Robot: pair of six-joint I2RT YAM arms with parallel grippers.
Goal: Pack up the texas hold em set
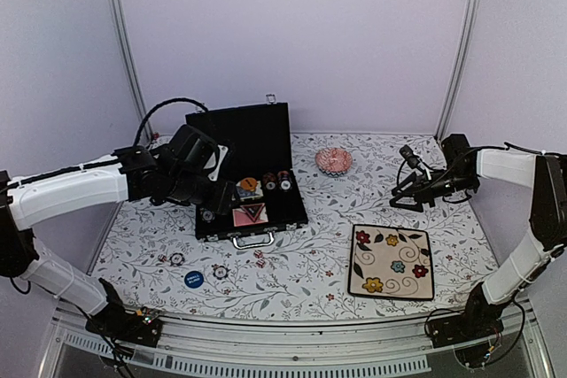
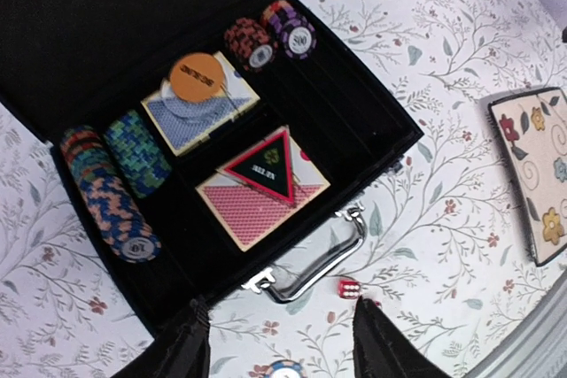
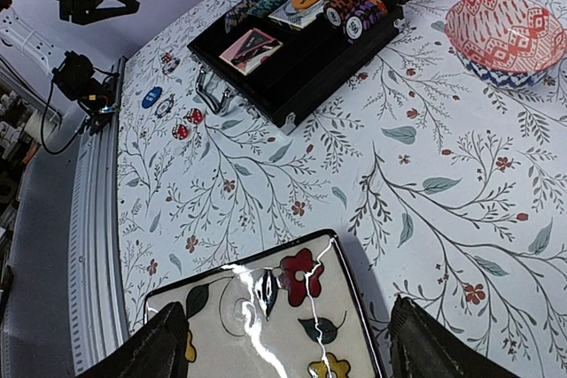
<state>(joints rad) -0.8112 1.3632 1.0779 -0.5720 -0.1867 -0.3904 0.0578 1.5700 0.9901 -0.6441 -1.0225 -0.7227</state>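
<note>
A black poker case (image 1: 288, 208) is lying open at centre left of the overhead view, its lid (image 1: 252, 135) standing up at the back, as two robot arms are packing up a Texas hold 'em set. Inside, chip stacks (image 2: 111, 201) are lining the left slot, while a blue card deck (image 2: 199, 112) and a red card deck (image 2: 261, 188) are filling the middle wells. The left gripper (image 2: 283, 351) is hanging over the case's near edge by the silver handle (image 2: 314, 263), fingers parted and carrying nothing. The right gripper (image 3: 297, 347) is hovering over the flowered plate (image 3: 266, 307) at the right, likewise spread and empty. Loose chips (image 1: 220, 272), a round blue button (image 1: 193, 278) and red dice (image 3: 193, 116) are waiting on the table (image 1: 301, 285) in front of the case. The job appears to be in its gathering stage. The next move is likely calling for the left gripper to drop onto a piece just in front of the handle, pinch it by its sides off the table and carry it to a free slot.
</note>
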